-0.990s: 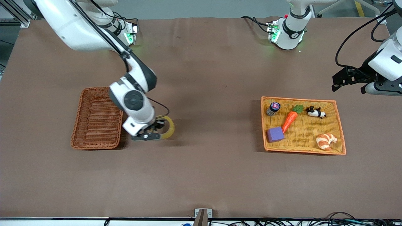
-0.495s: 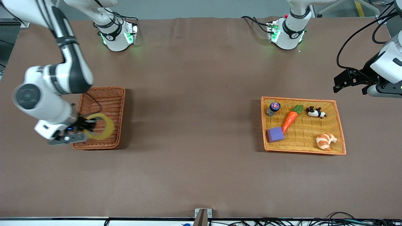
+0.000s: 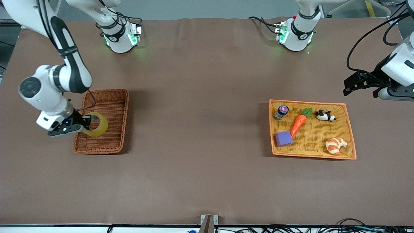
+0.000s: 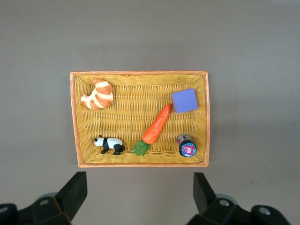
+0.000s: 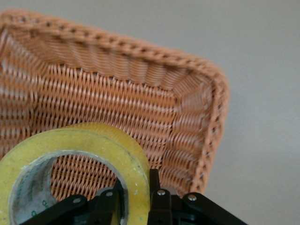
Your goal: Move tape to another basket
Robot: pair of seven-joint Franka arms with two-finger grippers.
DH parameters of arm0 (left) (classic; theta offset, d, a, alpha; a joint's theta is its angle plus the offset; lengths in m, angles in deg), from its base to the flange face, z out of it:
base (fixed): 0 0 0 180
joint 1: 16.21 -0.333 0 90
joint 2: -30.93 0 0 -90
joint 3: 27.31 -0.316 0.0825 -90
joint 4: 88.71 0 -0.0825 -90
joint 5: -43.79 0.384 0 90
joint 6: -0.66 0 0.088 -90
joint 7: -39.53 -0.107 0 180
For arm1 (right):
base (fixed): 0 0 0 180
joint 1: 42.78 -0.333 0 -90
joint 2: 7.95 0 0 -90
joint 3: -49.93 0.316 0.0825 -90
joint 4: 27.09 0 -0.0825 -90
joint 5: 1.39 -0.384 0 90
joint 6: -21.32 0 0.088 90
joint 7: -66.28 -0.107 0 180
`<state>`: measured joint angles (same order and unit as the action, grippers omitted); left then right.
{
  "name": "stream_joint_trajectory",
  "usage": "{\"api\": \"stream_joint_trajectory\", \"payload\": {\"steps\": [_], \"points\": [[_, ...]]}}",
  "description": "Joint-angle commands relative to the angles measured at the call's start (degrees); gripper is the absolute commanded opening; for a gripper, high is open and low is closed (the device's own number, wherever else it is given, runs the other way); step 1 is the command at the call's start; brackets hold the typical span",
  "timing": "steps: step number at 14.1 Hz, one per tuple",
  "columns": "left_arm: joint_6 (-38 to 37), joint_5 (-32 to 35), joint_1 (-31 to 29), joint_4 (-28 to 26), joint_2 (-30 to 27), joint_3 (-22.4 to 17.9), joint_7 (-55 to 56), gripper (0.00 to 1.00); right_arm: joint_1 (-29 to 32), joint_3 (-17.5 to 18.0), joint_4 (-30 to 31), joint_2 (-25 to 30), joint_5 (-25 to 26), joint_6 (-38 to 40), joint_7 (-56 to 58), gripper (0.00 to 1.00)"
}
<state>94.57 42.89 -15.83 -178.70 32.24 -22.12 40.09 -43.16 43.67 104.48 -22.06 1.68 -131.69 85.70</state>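
My right gripper [image 3: 86,124] is shut on the yellowish tape roll [image 3: 96,124] and holds it over the reddish-brown wicker basket [image 3: 114,97] at the right arm's end of the table. In the right wrist view the fingers [image 5: 157,194] pinch the tape's wall [image 5: 84,143], one inside the hole and one outside, with the basket's woven floor and rim [image 5: 140,58] below. My left gripper [image 3: 351,84] is open and empty, waiting high above the table at the left arm's end; its wrist view shows its own gripper [image 4: 138,192] with the fingertips wide apart.
An orange-rimmed yellow flat tray [image 3: 351,136] at the left arm's end holds a carrot [image 3: 299,123], a purple block [image 3: 283,138], a croissant [image 3: 335,145], a panda toy [image 3: 325,115] and a small jar [image 3: 281,111]. The tray [image 4: 75,117] also shows in the left wrist view.
My right gripper carried the tape from beside the basket to over it, then drew back slightly and lowered. The left arm has not moved.
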Motion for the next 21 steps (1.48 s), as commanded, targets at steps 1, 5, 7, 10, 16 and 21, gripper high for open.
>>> {"api": "stream_joint_trajectory", "payload": {"steps": [1,5,7,10,16,21], "points": [[-0.7,0.6,-0.1,1.3,0.5,0.3,0.7,1.0,-0.3,-0.3,5.2,1.6,-1.3,-4.8,1.5,0.02],[-0.7,0.6,-0.1,1.3,0.6,0.3,0.7,1.0,-0.5,-0.2,5.9,-0.4,-1.3,-6.3,1.3,0.25],[-0.7,0.7,-0.1,1.4,0.6,0.3,0.7,1.0,-0.7,-0.2,5.9,-1.0,-1.4,-6.3,1.2,0.81],[-0.6,0.8,-0.1,1.4,0.7,0.3,0.8,1.0,-0.9,-0.1,5.1,0.7,-1.4,-5.2,0.2,1.0],[-0.6,0.8,-0.1,1.4,0.7,0.3,0.7,1.0,-1.8,0.9,-7.0,9.5,-1.2,10.8,-16.1,1.0],[-0.6,0.9,-0.2,1.4,0.7,0.3,0.1,1.0,-0.4,4.2,-30.6,10.9,-1.0,45.0,-23.9,1.0]]}}
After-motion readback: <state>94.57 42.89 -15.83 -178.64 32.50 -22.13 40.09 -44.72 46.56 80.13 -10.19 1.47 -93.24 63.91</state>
